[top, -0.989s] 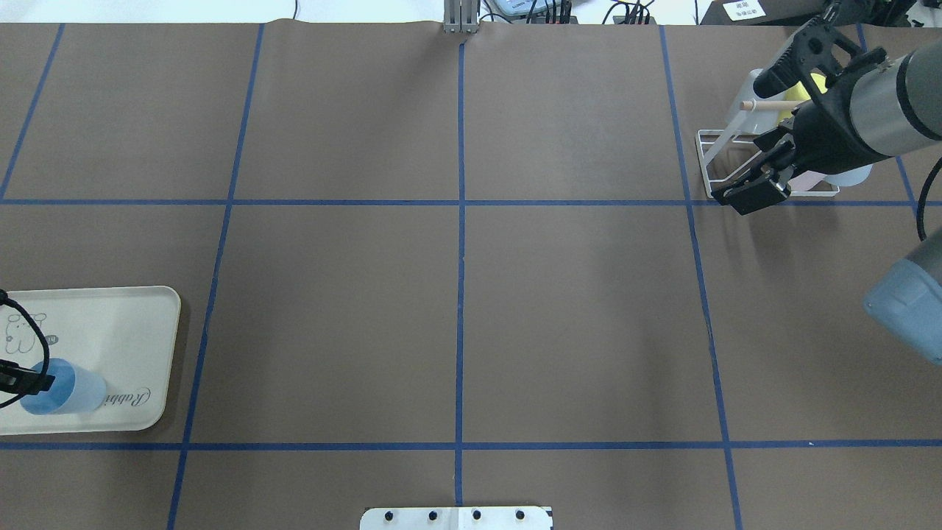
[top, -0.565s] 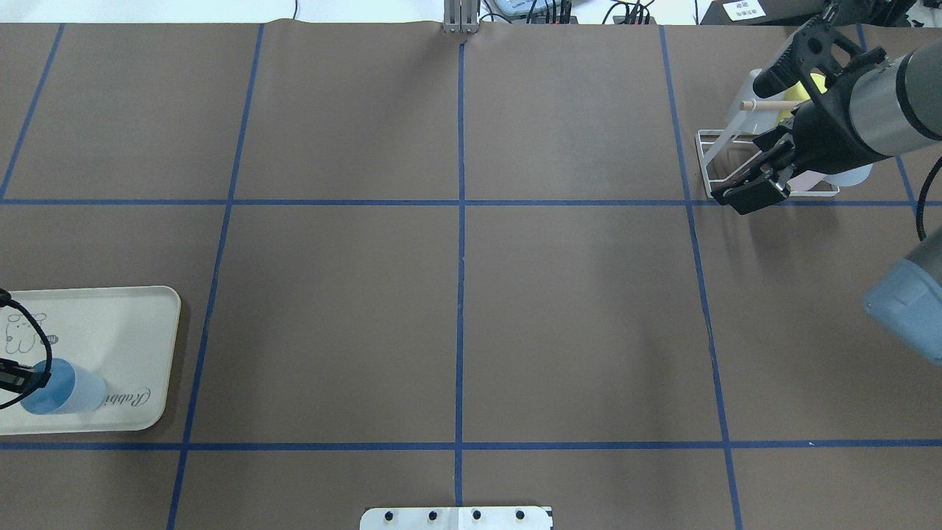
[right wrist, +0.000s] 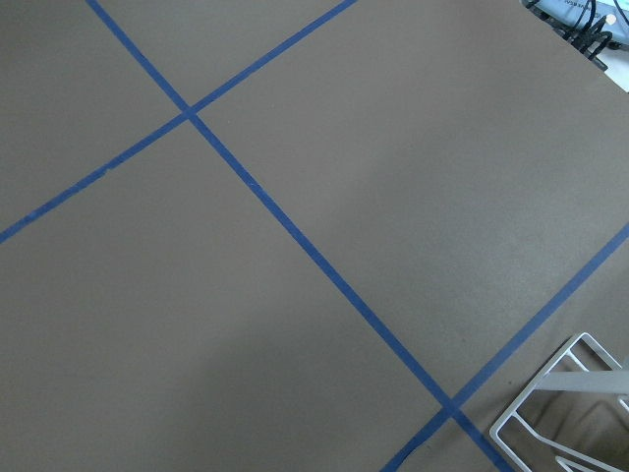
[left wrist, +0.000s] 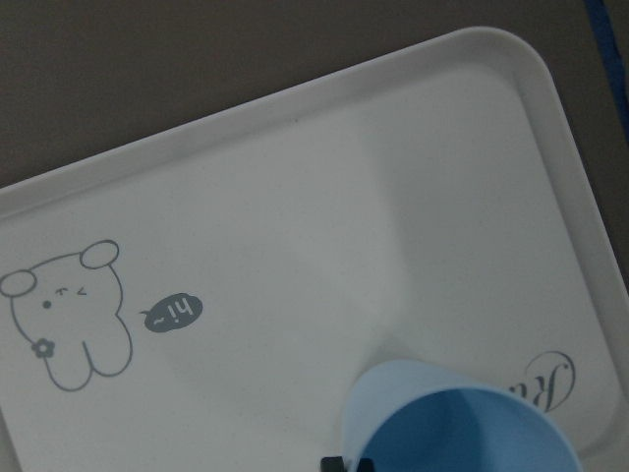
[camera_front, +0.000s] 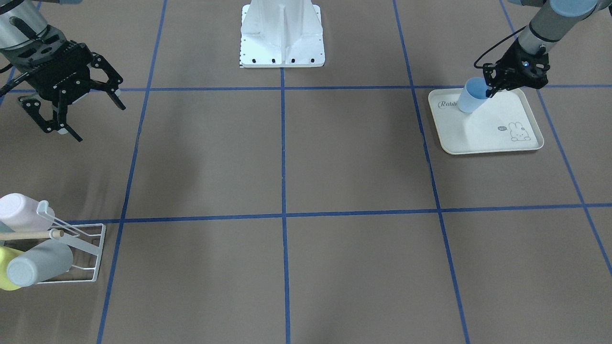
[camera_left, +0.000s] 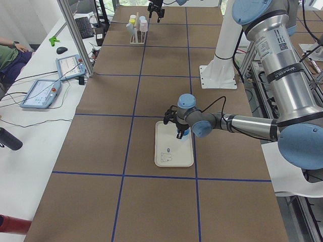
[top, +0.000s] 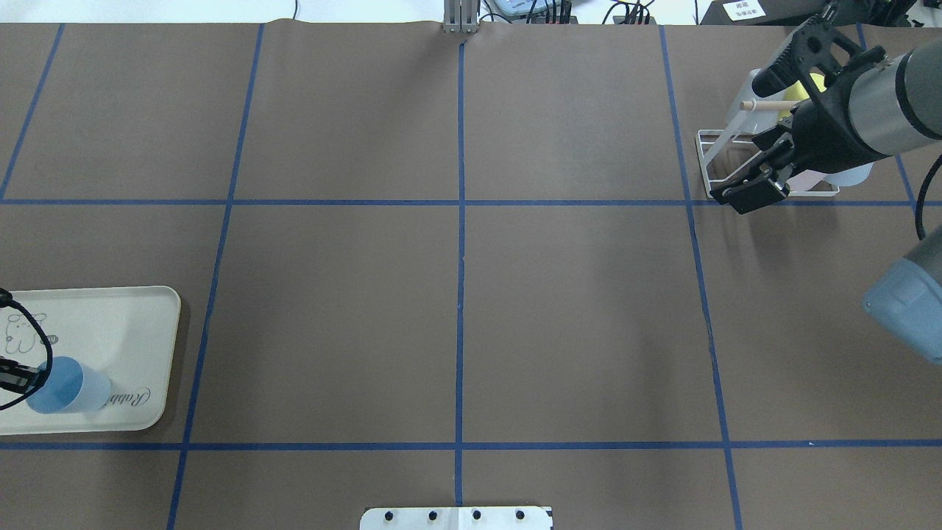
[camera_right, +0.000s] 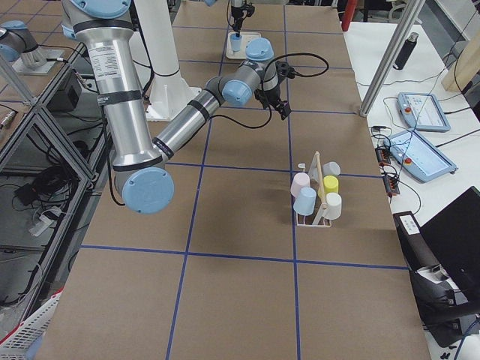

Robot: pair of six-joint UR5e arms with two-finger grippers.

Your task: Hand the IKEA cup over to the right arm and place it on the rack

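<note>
Seen from overhead, the tray [top: 110, 324] lies at the table's [top: 456, 294] 8 o'clock edge. The cup [top: 70, 384] is at its 5 o'clock corner, with the left gripper [camera_front: 492, 91] at the cup's 9 o'clock. The rack [top: 717, 158] stands at 2 o'clock, and the right gripper [camera_front: 98, 122] hangs at its 6 o'clock.

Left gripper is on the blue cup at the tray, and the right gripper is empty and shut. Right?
Not quite. The right gripper is empty but open, its fingers spread wide, as the exterior front-facing view shows. The rest holds: the left gripper is on the blue cup at the tray.
</note>
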